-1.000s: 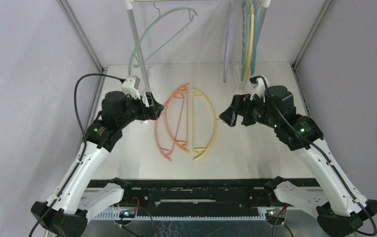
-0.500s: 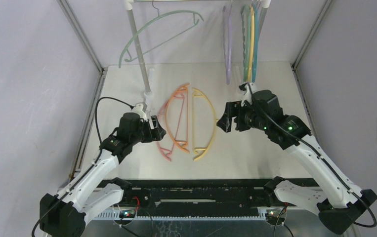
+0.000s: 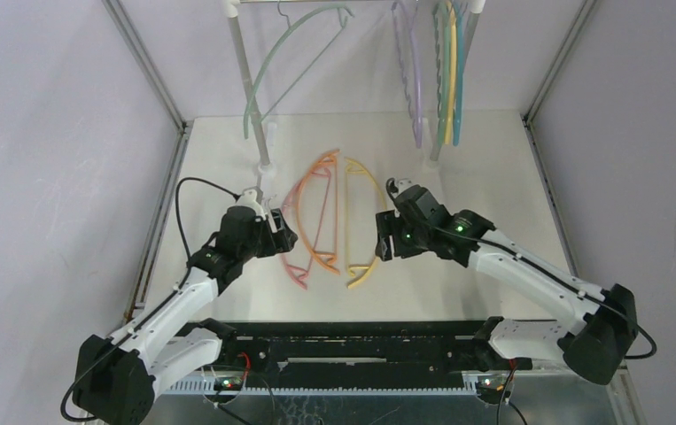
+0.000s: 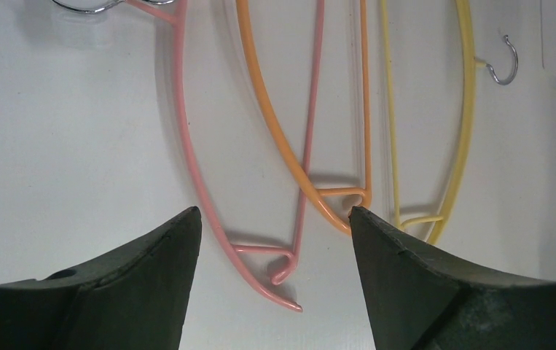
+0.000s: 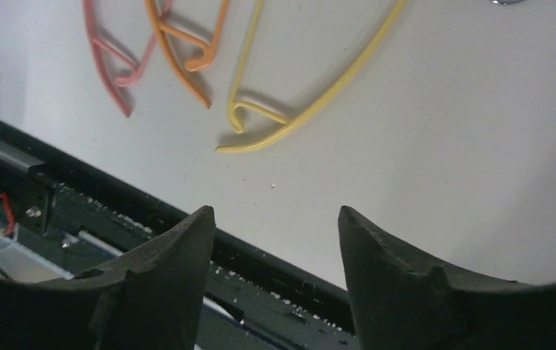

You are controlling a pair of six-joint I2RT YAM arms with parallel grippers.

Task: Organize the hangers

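Note:
Three hangers lie flat in mid-table: pink [image 3: 292, 270], orange [image 3: 316, 257] and yellow [image 3: 371, 181]. My left gripper [image 3: 284, 237] is open, low at the pink hanger's left side. In the left wrist view the left gripper [image 4: 273, 211] straddles the pink hanger's [image 4: 194, 160] end, with the orange hanger's [image 4: 275, 131] tip by the right finger and the yellow hanger [image 4: 466, 124] beyond. My right gripper [image 3: 385, 236] is open over the yellow hanger's right arc. The right wrist view shows the right gripper [image 5: 275, 209] empty, the yellow hanger [image 5: 333, 87] ahead.
A white-and-metal rail frame [image 3: 250, 97] stands at the back. On it hang a green hanger [image 3: 291, 49] on the left and lilac [image 3: 414, 75], yellow [image 3: 448, 71] and teal [image 3: 458, 84] ones bunched on the right. A black rail [image 3: 352, 336] runs along the near edge.
Both arms pulled back from the rail and came down toward the hangers on the table. Both grippers narrowed a little. The hanging hangers swing.

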